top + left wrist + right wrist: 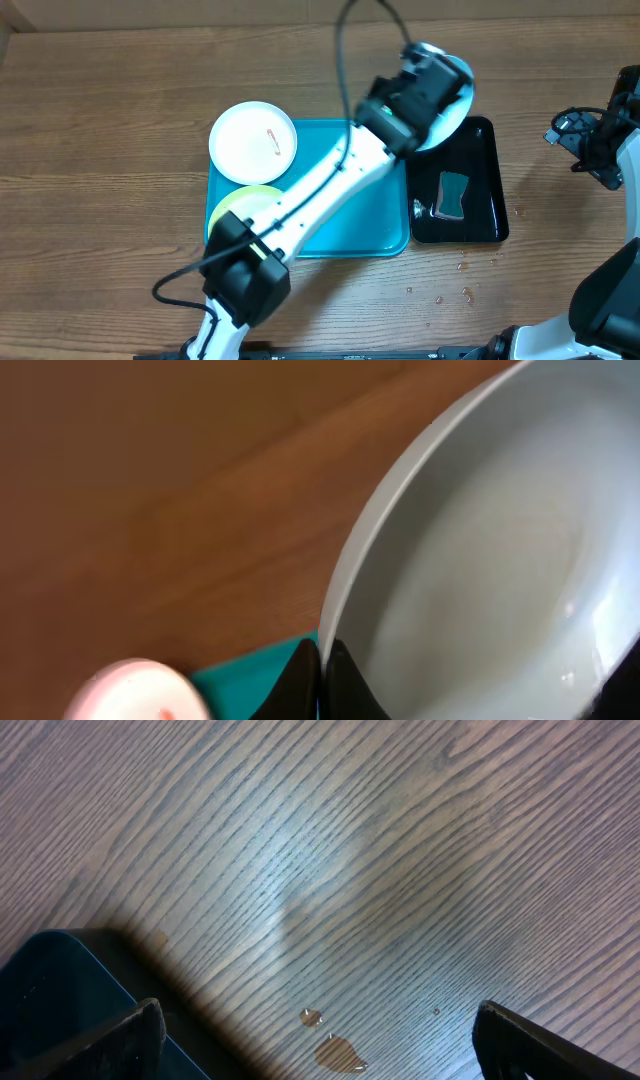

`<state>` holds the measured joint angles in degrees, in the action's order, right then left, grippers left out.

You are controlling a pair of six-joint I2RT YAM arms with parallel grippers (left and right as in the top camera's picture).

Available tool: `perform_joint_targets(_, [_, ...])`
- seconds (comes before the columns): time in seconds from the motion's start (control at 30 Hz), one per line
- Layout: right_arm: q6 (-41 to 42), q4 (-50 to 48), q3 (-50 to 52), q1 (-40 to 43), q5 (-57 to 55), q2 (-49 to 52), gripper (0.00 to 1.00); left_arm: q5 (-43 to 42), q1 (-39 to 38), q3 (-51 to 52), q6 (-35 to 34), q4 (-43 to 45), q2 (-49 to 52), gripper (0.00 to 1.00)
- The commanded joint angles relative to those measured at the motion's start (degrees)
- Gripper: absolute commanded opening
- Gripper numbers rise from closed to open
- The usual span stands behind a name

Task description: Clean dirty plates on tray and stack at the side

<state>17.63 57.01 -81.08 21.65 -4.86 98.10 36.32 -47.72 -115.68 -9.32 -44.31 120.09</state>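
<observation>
Three plates show. The white plate [253, 140], marked with an orange-red smear, overlaps the far left corner of the turquoise tray [370, 220]. The yellow-green plate [238, 203] lies on the near left part of that tray, partly under the left arm [320, 180]. The pale blue plate [480, 560] is off the turquoise tray, past its far right corner, tilted above the black tray [490, 190] lying beside its right edge. The left end effector [322, 660] is clamped on that plate's rim. The right end effector [320, 1030] hangs well right of the turquoise tray over the desk [120, 120], fingers spread wide and holding nothing, with water drops [335, 1052] below.
</observation>
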Motion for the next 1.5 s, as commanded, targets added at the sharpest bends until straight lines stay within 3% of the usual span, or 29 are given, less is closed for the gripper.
perform_joint_targets(0.0, [-0.1,-0.3,-0.6,-0.1,0.0,-0.2,1.00,18.3,-4.9,-1.4,13.2,3.7,-1.9,0.04])
perform_joint_targets(0.1, [-0.1,-0.4,-0.6,-0.1,0.0,-0.2,1.00,24.2,-8.1,-1.4,20.0,8.9,-1.9,0.04])
perform_joint_targets(0.23, [-0.1,-0.4,-0.6,-0.1,0.0,-0.2,1.00,26.0,-10.1,-1.4,23.8,13.0,-1.9,0.04])
perform_joint_targets(0.4, [-0.1,-0.4,-0.6,-0.1,0.0,-0.2,1.00,25.7,-10.1,-1.4,22.8,13.0,-1.9,0.04])
perform_joint_targets(0.53, [-0.1,-0.3,-0.6,-0.1,0.0,-0.2,1.00,23.8,-9.8,-1.4,16.2,11.1,-1.9,0.04])
perform_joint_targets(0.63, [-0.1,-0.4,-0.6,-0.1,0.0,-0.2,1.00,16.4,-8.5,-1.4,10.1,6.6,-1.9,0.04])
perform_joint_targets(0.73, [-0.1,-0.4,-0.6,-0.1,0.0,-0.2,1.00,1.3,-4.7,-1.4,-2.0,-0.4,-1.9,0.04])
perform_joint_targets(0.9, [-0.1,-0.4,-0.6,-0.1,0.0,-0.2,1.00,-24.5,4.7,-1.4,-12.6,-6.1,-1.9,0.04])
perform_joint_targets(1.17, [-0.1,-0.4,-0.6,-0.1,0.0,-0.2,1.00,-63.0,28.4,-1.4,-14.9,-14.4,-1.9,0.04])
perform_joint_targets(1.27, [-0.1,-0.3,-0.6,-0.1,0.0,-0.2,1.00,-67.8,38.3,-1.4,-12.7,-18.3,-1.9,0.04])
perform_joint_targets(1.47, [-0.1,-0.4,-0.6,-0.1,0.0,-0.2,1.00,-62.9,56.8,-1.4,-9.9,-26.6,-1.9,0.04])
